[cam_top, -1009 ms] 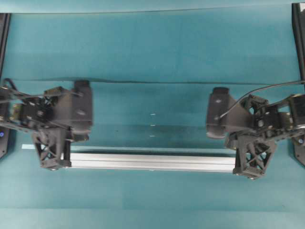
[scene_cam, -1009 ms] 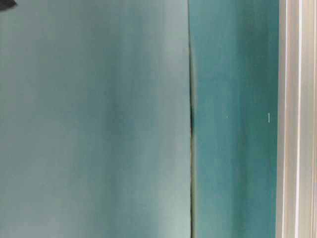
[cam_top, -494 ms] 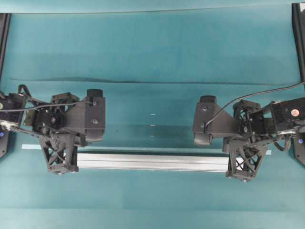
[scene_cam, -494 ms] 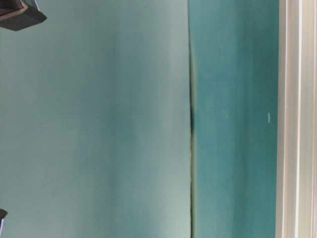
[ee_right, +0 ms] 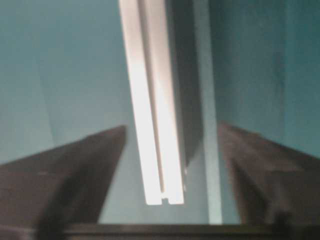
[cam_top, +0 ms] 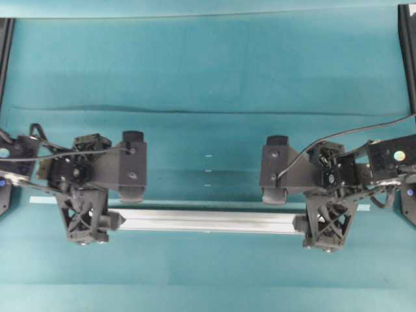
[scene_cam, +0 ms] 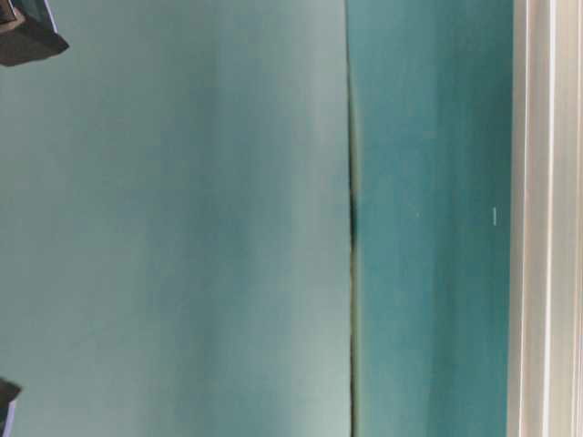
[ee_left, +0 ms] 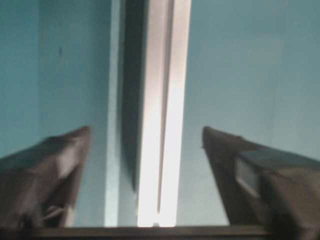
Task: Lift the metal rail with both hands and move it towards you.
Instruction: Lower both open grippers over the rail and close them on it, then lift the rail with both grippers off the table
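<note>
Your left pincer [ee_left: 145, 145] stands wide, one finger [ee_left: 55, 160] on each side of the metal rail [ee_left: 162, 115] with clear gaps between; it touches nothing. Your right pincer [ee_right: 170, 145] is likewise spread, its fingers [ee_right: 80, 165] straddling the rail's other end without contact.

In the overhead view the metal rail [cam_top: 205, 221] lies flat on the teal worktop [cam_top: 208, 65], running side to side. The left pincer [cam_top: 84, 227] sits over the rail's left end and the right pincer [cam_top: 327, 229] over its right end. A pale tape strip [cam_top: 195, 203] lies just beside the rail on its far side, parallel to it.

Assessment: the rail looks rigid and straight, so it should not sag between two holds. Its smooth metal faces are likely slippery, and its length gives it leverage against a weak grip. Take hold across the grooved side faces near each end, as the pincers now stand, and close both evenly.

Both arms reach inward from the rail's outer ends, wrists bent so the pincers point down at it. The arms mirror each other. The lift has not begun.
</note>
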